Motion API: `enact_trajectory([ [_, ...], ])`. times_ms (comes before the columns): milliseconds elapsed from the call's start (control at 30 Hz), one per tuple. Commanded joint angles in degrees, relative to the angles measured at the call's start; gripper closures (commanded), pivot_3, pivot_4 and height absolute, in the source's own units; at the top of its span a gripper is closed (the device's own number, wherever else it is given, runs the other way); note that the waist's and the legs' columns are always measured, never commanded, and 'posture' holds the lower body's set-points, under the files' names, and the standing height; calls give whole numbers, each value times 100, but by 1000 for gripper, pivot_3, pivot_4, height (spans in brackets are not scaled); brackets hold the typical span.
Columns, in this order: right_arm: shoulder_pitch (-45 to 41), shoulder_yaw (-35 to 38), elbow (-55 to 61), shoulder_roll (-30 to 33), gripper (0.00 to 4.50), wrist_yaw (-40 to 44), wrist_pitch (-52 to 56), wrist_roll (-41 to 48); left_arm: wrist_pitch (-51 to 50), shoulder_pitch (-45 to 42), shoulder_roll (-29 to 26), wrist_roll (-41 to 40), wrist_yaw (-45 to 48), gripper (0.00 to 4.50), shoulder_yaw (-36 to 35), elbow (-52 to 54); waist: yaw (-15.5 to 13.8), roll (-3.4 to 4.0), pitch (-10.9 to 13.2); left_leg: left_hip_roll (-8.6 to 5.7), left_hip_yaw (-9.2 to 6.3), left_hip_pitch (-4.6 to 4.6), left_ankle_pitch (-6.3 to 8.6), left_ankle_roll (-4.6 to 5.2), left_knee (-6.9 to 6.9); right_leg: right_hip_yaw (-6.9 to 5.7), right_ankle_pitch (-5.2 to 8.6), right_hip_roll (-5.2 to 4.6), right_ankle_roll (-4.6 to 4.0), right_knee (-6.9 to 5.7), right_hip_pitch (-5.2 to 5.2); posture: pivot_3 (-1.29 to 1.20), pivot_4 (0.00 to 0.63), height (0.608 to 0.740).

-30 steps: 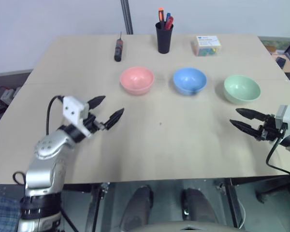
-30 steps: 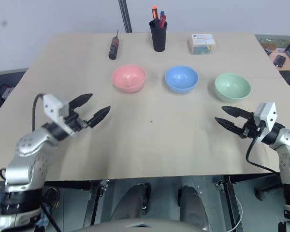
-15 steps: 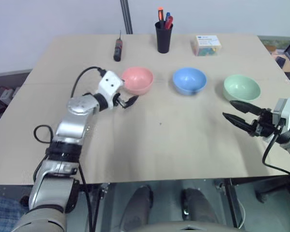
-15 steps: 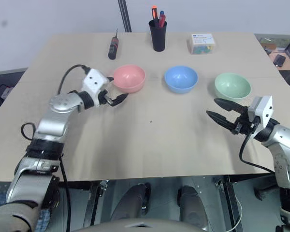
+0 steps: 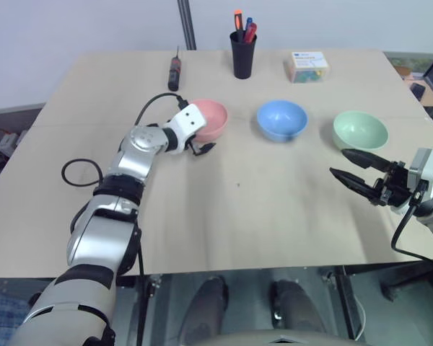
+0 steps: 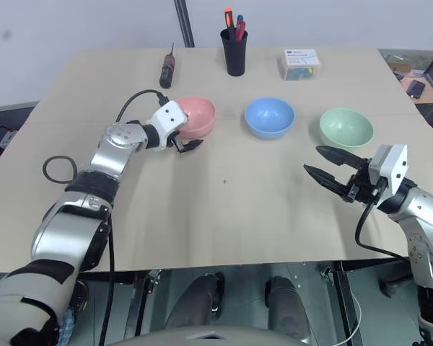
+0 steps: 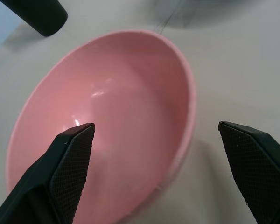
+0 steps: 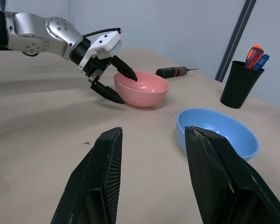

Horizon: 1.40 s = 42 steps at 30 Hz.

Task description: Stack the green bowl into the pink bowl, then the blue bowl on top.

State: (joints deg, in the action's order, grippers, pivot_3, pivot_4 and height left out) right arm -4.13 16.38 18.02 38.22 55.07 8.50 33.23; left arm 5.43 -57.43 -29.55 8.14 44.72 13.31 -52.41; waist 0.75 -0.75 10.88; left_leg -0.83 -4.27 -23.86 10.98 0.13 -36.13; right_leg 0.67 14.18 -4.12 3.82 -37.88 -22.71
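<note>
My left arm covers the near-left rim of the pink bowl (image 5: 211, 120) from the head views. In my left wrist view that bowl runs off the frame, and my left fingers (image 7: 67, 163) are cut short too. The label on the small box (image 5: 308, 65) is too small to read. The black cup (image 6: 234, 52) holds pens.

Soft, even light is falling from above, leaving only faint shadows lying close under the 3 bowls on the table (image 5: 274, 209). Small highlights are glinting inside the pink bowl (image 7: 112, 116), which is looking slightly soft up close. Table edges are bowing gently toward the corners in the head views.
</note>
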Motion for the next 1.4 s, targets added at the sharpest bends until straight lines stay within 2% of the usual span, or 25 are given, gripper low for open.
enact_trajectory([
  [33, 17, 194, 264, 38, 2285, -51, -74, 114, 210, -286, 73, 201, 91, 0, 74, -359, 0, -2, 1, 0, 1, 0, 0, 0, 0, 0, 0, 0, 0, 0, 0, 0, 150, 740],
  [67, 26, 197, 270, 38, 2285, -52, -75, 116, 263, -325, 96, 246, 96, 0, 94, -445, 1, -4, 2, 0, 0, 0, 0, 0, 0, 0, 0, 0, 0, 0, 0, 0, 150, 740],
  [167, 43, 206, 264, 54, 2201, -42, -85, 108, 441, -450, 180, 343, 124, 805, 116, -658, 0, -6, 3, 0, -1, -1, 0, 0, 0, -1, 0, 0, 1, -1, 0, 0, 150, 740],
  [267, 51, 223, 250, 73, 2201, -28, -88, 113, 354, -565, 286, 251, 305, 2048, -13, -764, 1, -6, 3, 0, 0, 0, 0, 0, -1, 0, -1, 0, 1, -1, 0, 0, 150, 740],
  [400, 69, 267, 251, 116, 2201, -12, -74, 125, 383, -567, 236, 201, 648, 3992, -58, -633, 7, -6, 4, 0, 0, -1, 0, 0, -1, 0, -1, 0, 1, -2, 0, 0, 150, 740],
  [467, 80, 280, 251, 131, 2201, -12, -77, 127, 288, -527, 188, 117, 859, 4442, -119, -475, 7, -5, 3, 0, -2, 0, 0, 0, -2, -1, -1, 0, 1, -4, 0, 0, 150, 740],
  [633, 61, 267, 172, 168, 2201, 20, -88, 136, -121, -295, 317, -319, 1771, 4442, -149, 553, -1, -6, 4, 0, -1, -1, 0, 0, -4, -1, -1, 0, 1, -4, 0, 0, 150, 740],
  [800, 0, 217, 132, 169, 2201, 57, -78, 130, -942, 381, 400, -847, 2723, 4442, 120, 2777, 2, -7, 5, 0, -3, -8, 0, 0, -10, -1, -2, -2, -1, -2, 0, 0, 150, 740],
  [967, -12, 200, 117, 184, 2201, 108, -135, 64, -1593, 950, 261, -1110, 3324, 4442, 534, 4359, 37, -5, 5, 5, 1, 2, 0, 0, -9, 7, -2, 4, -2, -9, 0, 0, 150, 740],
  [1100, -13, 373, 152, 299, 2201, 72, -47, 143, -1760, 1225, 83, -1181, 3593, 4442, 776, 4877, 24, -4, 4, 8, 1, 6, 0, 0, -10, 7, -1, 7, -1, -12, 1, 0, 150, 740],
  [1267, 54, 342, 171, 284, 2201, 66, -78, 109, -1684, 1226, 139, -1088, 3520, 4442, 920, 4808, -10, -4, 4, 6, 0, 3, 0, 1, -18, 6, -1, 5, 0, -10, 4, 0, 150, 740],
  [1333, 81, 346, 198, 280, 2201, 63, -69, 111, -1594, 1166, 199, -1046, 3395, 3681, 915, 4686, -5, -4, 4, 6, 1, 2, 0, 1, -18, 6, -2, 5, 0, -9, 4, 0, 150, 740],
  [1400, 89, 348, 195, 283, 2201, 62, -75, 108, -1492, 1141, 239, -1061, 3312, 3219, 872, 4605, -6, -4, 4, 6, 0, 2, 0, 1, -18, 6, -2, 5, 0, -9, 4, 0, 150, 740],
])
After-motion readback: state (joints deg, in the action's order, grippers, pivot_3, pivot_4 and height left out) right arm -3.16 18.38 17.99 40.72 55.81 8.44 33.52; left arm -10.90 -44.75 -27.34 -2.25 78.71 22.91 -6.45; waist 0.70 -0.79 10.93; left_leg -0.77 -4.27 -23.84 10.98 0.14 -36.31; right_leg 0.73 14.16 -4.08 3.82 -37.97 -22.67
